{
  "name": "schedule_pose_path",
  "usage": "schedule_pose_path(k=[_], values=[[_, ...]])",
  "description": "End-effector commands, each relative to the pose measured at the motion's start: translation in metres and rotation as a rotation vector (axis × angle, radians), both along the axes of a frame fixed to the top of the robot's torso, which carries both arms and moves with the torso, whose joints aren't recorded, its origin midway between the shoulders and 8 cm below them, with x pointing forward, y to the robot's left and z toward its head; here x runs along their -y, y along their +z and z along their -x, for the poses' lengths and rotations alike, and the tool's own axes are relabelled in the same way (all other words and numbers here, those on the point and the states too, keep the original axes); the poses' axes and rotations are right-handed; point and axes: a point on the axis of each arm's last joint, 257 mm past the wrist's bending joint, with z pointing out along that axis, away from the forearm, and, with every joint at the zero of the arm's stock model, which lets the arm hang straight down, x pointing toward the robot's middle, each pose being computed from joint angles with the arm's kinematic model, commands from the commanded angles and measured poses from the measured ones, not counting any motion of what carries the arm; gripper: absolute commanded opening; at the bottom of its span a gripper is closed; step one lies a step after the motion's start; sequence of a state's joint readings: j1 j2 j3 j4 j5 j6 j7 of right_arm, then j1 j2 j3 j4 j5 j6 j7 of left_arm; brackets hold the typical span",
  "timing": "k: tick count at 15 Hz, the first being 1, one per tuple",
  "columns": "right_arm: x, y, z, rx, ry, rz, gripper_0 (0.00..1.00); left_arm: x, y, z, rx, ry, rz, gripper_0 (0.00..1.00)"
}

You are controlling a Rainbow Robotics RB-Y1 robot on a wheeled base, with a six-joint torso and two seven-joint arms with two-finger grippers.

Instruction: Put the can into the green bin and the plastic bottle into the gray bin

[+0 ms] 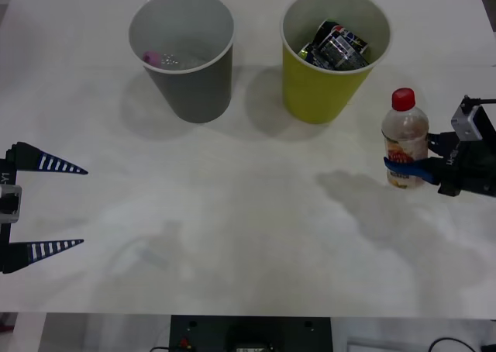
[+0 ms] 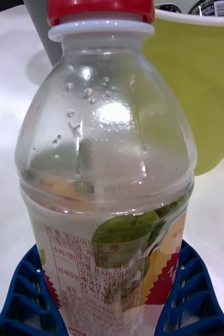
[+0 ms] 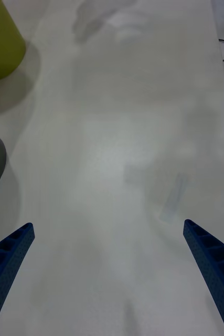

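Right claw apparently clamped around upright plastic bottle; left claw spread wide.

Above the desk, the right pincer clasps the upright plastic bottle just beside the green bin, which holds cans. The gray bin stands left of the green one, and the left pincer waits spread wide at the left edge.

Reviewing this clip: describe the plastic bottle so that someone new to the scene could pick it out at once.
On the white table stand two cup-shaped bins, the gray bin and the green bin. Just to the robot's right of the green one hangs the plastic bottle, upright between the blue fingers of the right gripper. It is the one clear thing outside the bins, shorter than them, with a red cap.
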State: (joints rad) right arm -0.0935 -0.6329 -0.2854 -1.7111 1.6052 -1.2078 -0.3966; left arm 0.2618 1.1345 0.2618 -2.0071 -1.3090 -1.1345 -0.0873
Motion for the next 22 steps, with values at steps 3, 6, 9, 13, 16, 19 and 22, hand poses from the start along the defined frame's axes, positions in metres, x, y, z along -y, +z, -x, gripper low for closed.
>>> schedule_pose_path(k=[3,6,9,13,16,19,22], values=[[-0.018,0.042,0.023,-0.085,0.005,0.035,0.0,0.0,0.0,0.0,0.0,0.0,0.0,0.98],[-0.033,0.071,0.035,-0.115,0.002,0.06,0.0,0.0,0.0,0.0,0.0,0.0,0.0,0.98],[-0.05,0.094,0.042,-0.147,0.0,0.072,0.0,0.0,0.0,0.0,0.0,0.0,0.0,0.99],[-0.072,0.121,0.036,-0.194,-0.009,0.102,0.0,0.0,0.0,0.0,0.0,0.0,0.0,0.98],[-0.09,0.144,0.028,-0.189,-0.011,0.126,0.0,0.0,0.0,0.0,0.0,0.0,0.0,0.98],[-0.108,0.165,0.013,-0.157,0.019,0.151,0.0,0.0,0.0,0.0,0.0,0.0,0.0,0.98],[-0.132,0.19,-0.009,-0.131,0.048,0.18,0.0,0.0,0.0,0.0,0.0,0.0,0.0,0.98]])
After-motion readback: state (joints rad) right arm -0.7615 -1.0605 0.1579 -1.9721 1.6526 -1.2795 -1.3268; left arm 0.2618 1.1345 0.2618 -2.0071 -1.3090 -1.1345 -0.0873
